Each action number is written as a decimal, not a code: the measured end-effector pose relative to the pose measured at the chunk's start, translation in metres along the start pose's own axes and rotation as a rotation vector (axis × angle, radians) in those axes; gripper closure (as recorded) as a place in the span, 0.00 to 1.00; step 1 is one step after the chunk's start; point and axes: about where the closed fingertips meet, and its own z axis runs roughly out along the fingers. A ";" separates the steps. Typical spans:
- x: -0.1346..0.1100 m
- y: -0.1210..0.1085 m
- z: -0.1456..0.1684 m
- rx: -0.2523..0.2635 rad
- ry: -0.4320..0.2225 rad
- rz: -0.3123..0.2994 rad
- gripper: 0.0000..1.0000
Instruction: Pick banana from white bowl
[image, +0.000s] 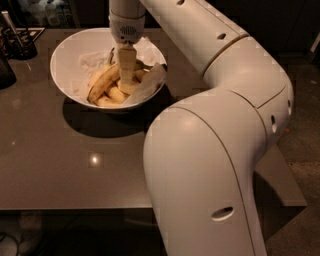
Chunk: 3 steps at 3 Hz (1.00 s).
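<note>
The white bowl (67, 55) stands on the dark table at the back left. Several bananas lie in it. The longest curved yellow banana (102, 82) lies on the left of the pile, running from the bowl's front left up toward the middle. My gripper (127, 80) hangs straight down from the white wrist into the bowl. Its tip is among the bananas, right next to the long banana's upper end. Part of the pile is hidden behind the gripper.
A white paper or cloth (147, 85) lines the bowl's right side. A dark holder with utensils (17, 42) and another dark object (5, 70) stand at the far left. My large white arm (210, 165) covers the table's right side. The table's front edge (75, 206) is near.
</note>
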 end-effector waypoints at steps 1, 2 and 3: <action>-0.001 -0.003 0.002 -0.004 -0.005 -0.005 0.35; -0.001 -0.004 0.003 0.001 -0.003 -0.016 0.53; 0.002 -0.002 0.003 -0.001 0.001 -0.031 0.78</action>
